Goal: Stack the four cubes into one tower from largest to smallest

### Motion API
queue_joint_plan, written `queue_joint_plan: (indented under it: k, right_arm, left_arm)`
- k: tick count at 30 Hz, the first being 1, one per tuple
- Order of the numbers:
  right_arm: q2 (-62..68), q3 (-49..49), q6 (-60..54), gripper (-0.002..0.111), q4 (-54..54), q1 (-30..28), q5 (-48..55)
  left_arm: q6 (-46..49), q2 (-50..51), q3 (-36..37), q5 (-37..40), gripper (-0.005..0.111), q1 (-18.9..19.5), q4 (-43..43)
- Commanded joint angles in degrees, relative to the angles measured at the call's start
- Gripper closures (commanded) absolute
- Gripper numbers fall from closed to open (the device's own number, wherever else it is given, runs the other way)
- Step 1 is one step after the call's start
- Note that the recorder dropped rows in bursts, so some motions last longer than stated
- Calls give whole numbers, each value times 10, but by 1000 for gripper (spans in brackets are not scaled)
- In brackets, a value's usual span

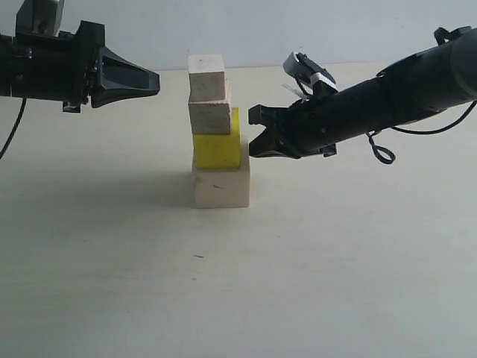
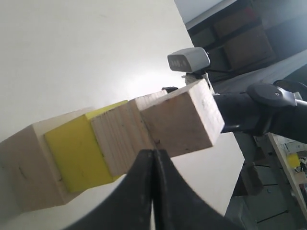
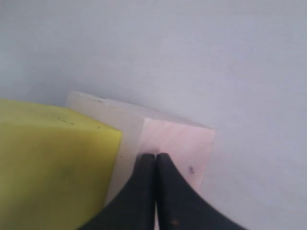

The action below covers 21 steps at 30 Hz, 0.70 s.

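Observation:
The four cubes stand in one slightly staggered tower. The large pale wood cube (image 1: 220,186) is at the bottom, then the yellow cube (image 1: 217,145), the grainy grey-tan cube (image 1: 210,115) and the small pale cube (image 1: 206,76) on top. My left gripper (image 1: 155,82) is shut and empty, left of the top cube and a little apart from it. My right gripper (image 1: 252,133) hangs just right of the yellow cube. In the left wrist view the fingertips (image 2: 153,152) meet in front of the join between the grainy cube (image 2: 120,139) and the top cube. The right wrist view shows the gripper (image 3: 154,157) shut over the large cube (image 3: 177,139), beside the yellow cube (image 3: 53,163).
The tower rests on a plain pale table (image 1: 335,283). The right arm (image 2: 259,110) and its wrist camera (image 2: 188,60) show behind the tower in the left wrist view. A loose black cable (image 1: 381,153) hangs under the right arm.

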Motion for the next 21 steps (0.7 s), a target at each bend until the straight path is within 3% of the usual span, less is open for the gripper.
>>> queue_joint_plan:
  k: [1,6,13,17,21]
  right_arm:
    - [-51,1,13,108,-36,-3,-42]
    - [-135,18,-17,108,-56,-29,-67]
    - [-312,54,-85,108,-58,-78,-188]
    - [-410,70,-138,108,-58,-86,-268]
    - [-507,76,-197,108,-56,-86,-283]
  left_arm:
    - [13,-30,2,-16,107,9,-8]
    - [19,-81,2,-68,107,54,7]
    - [57,-166,12,-157,107,126,15]
    - [97,-228,52,-268,107,136,9]
    - [185,-307,100,-357,107,136,-81]
